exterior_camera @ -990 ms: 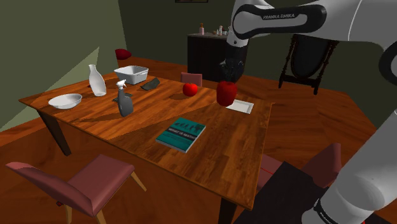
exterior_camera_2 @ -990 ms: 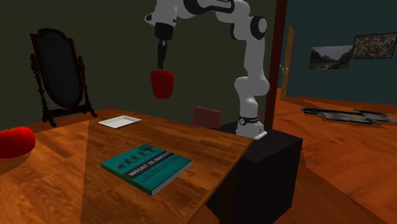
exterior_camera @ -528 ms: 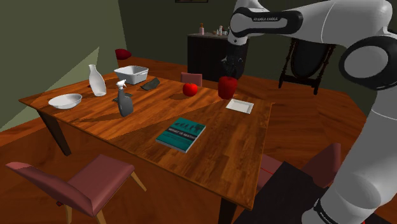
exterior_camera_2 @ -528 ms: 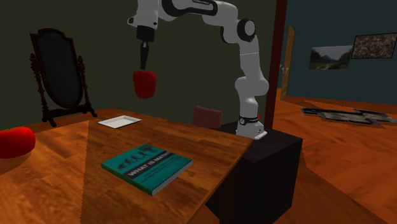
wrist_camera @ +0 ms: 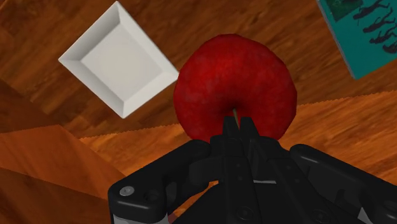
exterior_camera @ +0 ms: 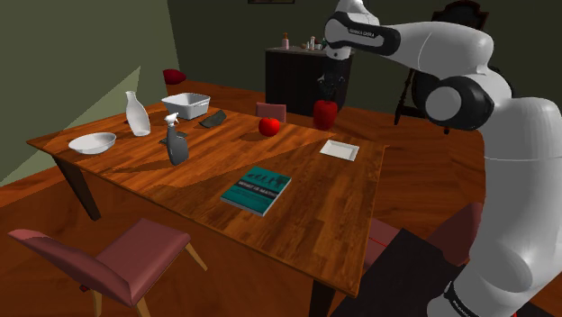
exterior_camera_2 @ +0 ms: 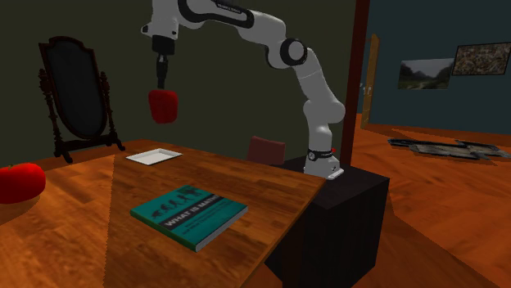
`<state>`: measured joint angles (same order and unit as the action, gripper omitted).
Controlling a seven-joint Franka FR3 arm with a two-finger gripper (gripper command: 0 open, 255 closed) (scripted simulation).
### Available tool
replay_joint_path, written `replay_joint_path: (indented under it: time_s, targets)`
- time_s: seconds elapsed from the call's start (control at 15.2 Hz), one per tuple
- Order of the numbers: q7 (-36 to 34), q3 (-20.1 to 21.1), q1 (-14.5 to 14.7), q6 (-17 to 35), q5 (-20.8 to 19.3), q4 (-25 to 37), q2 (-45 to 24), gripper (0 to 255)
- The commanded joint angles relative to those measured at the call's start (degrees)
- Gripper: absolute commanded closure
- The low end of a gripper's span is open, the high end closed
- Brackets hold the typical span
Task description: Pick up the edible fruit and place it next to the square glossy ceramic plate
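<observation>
Book [exterior_camera: 257, 190], teal, lies flat on the desk [exterior_camera: 315, 198], and a red fruit [exterior_camera: 268, 127] sits farther back. To their right in the shoulder view, the pincer [exterior_camera: 325, 97] is clamped on a red apple [exterior_camera: 325, 114], held in the air above the desk. The white square plate [exterior_camera: 339, 149] lies below, apart from it.

We see dim light and dark green walls [exterior_camera: 81, 45]. The brown wooden counter [exterior_camera: 306, 198] is the brightest part, and in the second exterior view a paler wedge of light crosses it. The grey spray bottle [exterior_camera: 176, 144] throws a soft shadow on the wood. Everything looks sharp. In the wrist view the white square plate [wrist_camera: 118, 60] is bright, the round red apple [wrist_camera: 235, 73] shines softly, and the black fingers [wrist_camera: 228, 143] look dark.
</observation>
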<state>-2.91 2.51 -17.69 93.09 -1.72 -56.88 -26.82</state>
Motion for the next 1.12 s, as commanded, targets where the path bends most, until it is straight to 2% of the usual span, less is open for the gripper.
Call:
replay_joint_path:
  time_s: [0.0,0.07,0.2,0.4,1.06]
  targets:
    - [1.54,-0.38,-0.76,-6.54,0.06,16.33,-9.75,255]
    - [1.82,-0.44,-0.85,-8.72,0.04,21.48,-12.71,255]
    - [1.75,-0.37,-1.05,-4.41,0.12,13.58,-9.12,255]
    - [1.7,-0.33,-1.23,-0.02,0.2,6.33,-6.26,255]
    - [1.6,-0.3,-1.51,10.43,0.31,-8.23,-2.15,255]
